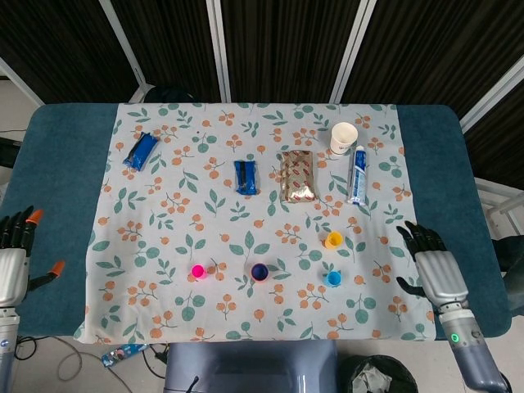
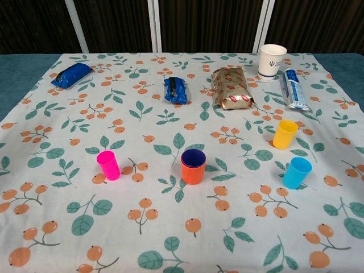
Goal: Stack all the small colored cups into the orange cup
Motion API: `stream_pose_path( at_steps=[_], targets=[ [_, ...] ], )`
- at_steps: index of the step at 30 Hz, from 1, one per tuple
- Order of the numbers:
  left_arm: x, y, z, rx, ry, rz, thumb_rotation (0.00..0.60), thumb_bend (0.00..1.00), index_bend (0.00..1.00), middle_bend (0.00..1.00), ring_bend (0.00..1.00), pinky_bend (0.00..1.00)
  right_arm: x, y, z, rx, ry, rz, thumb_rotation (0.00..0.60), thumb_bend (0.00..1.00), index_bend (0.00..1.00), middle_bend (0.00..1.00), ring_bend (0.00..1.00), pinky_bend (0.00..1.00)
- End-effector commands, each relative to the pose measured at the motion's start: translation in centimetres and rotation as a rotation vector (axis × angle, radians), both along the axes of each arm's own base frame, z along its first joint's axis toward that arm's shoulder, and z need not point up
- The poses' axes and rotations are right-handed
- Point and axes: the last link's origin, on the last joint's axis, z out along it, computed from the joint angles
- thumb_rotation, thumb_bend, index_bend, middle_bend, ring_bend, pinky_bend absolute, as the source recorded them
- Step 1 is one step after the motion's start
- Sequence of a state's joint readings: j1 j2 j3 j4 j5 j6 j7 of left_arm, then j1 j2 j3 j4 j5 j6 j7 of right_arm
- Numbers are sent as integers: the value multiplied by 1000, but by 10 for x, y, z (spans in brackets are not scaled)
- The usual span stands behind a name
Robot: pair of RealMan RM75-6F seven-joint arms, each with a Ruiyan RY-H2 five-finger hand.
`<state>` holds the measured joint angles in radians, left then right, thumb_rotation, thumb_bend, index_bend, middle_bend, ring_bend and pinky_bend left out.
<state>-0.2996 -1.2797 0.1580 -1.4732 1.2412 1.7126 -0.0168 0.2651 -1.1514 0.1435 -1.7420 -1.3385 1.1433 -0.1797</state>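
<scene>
The orange cup (image 2: 193, 167) stands upright near the table's front middle with a dark blue cup nested inside it (image 1: 259, 271). A pink cup (image 2: 108, 165) stands to its left (image 1: 197, 270). A yellow cup (image 2: 284, 133) and a light blue cup (image 2: 297, 172) stand to its right, also seen in the head view as yellow cup (image 1: 333, 240) and light blue cup (image 1: 333, 278). My left hand (image 1: 15, 255) hovers over the table's left end, fingers spread, holding nothing. My right hand (image 1: 431, 266) hovers at the cloth's right edge, fingers apart and empty. Neither hand shows in the chest view.
On the floral cloth (image 1: 164, 221) lie a blue packet (image 1: 141, 151), a dark blue snack bar (image 1: 246, 177), a gold foil bag (image 1: 297, 176), a white paper cup (image 1: 343, 137) and a toothpaste tube (image 1: 357, 174), all in the far half.
</scene>
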Motion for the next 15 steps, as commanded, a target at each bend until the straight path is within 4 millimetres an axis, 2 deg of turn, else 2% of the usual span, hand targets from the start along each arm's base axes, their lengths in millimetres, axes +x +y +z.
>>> stream_pose_path(
  at_steps=[1,9,15],
  targets=[
    [-1,-1,0,0,6,14,600,177,7,0,0,0,33,-45,-10,91,-44,6,600,314,31,0,0,90],
    [-1,-2,3,17,14,19,600,178,5,0,0,0,59,-75,-56,162,-7,15,600,314,152,0,0,90],
    [-2,-2,6,25,3,34,600,178,5,0,0,0,64,-83,-76,178,32,-1,600,314,230,0,0,90]
  ],
)
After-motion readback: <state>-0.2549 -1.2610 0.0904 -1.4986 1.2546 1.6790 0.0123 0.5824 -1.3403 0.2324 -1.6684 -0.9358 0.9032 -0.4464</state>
